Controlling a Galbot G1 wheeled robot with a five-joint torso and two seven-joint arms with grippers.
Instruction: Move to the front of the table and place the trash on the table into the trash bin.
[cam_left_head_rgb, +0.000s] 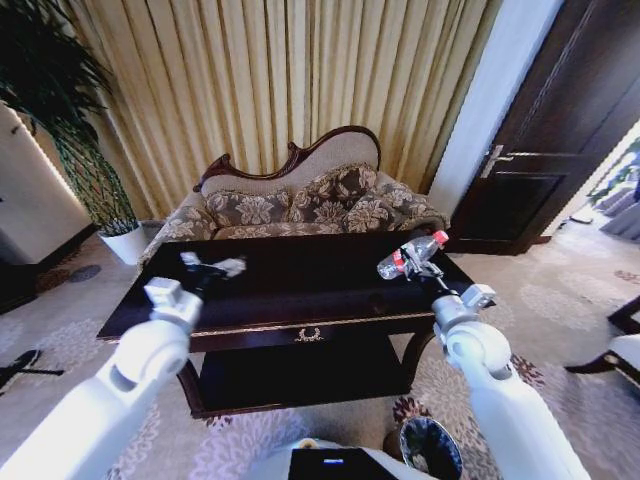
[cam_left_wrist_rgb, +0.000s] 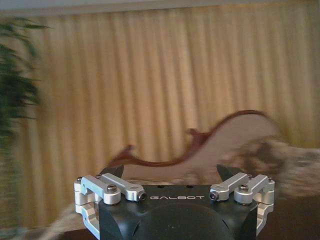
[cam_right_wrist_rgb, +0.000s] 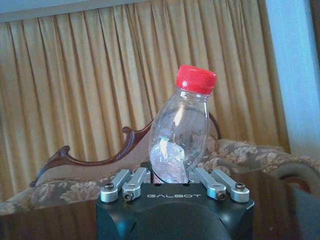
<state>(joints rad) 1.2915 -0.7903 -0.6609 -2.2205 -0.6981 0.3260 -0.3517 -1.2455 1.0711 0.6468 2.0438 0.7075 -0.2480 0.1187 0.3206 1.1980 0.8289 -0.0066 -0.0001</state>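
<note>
The plastic bottle is held tight in the right gripper, lifted above the tabletop. The left gripper is kept wide open, empty. Next, the bottle must be carried to the trash bin.

1. Both arms wear smooth, rounded white shells with grey joint discs.
2. Each pincer, left and right, has a black housing lettered "GALBOT".
3. Silver screw-fastened linkages flank both housings.
</note>
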